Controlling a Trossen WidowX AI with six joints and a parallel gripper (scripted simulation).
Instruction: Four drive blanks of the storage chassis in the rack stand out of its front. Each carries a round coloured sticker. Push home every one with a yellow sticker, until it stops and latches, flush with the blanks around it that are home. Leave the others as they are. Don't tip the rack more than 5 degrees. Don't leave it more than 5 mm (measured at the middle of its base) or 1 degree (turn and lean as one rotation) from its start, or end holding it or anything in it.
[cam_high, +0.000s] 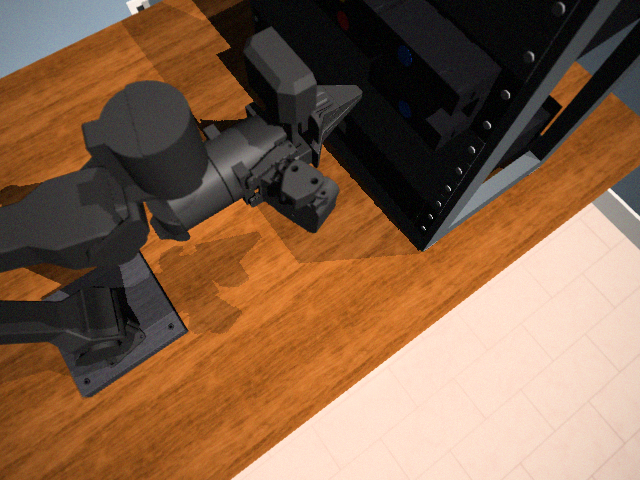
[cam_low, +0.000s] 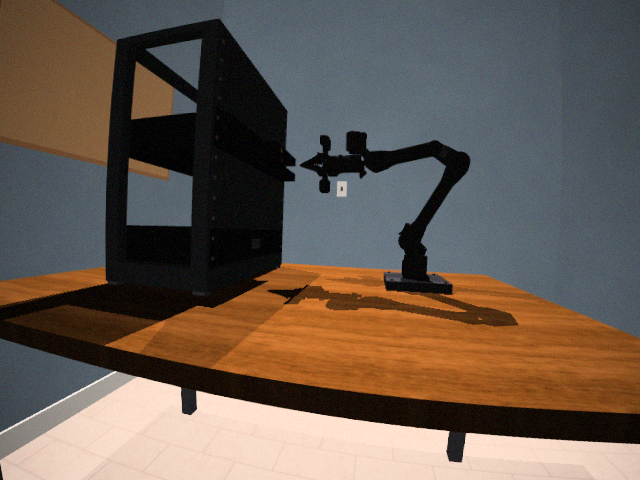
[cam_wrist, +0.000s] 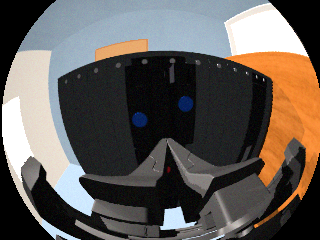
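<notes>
Protruding blanks (cam_low: 287, 164) just beyond pincer (cam_low: 303, 164)

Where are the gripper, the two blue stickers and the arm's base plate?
gripper (cam_high: 356, 93): top view, shut fingertips.
blue stickers (cam_wrist: 139, 119) (cam_wrist: 186, 103): wrist view, centre of each disc.
base plate (cam_high: 173, 326): top view, free right corner.

A black rack (cam_low: 205, 155) stands on the wooden table (cam_low: 361, 351), two blanks (cam_low: 287, 161) jutting from its front, and the arm's gripper (cam_low: 303, 164), jaws together in a point, hangs just beside them
</notes>
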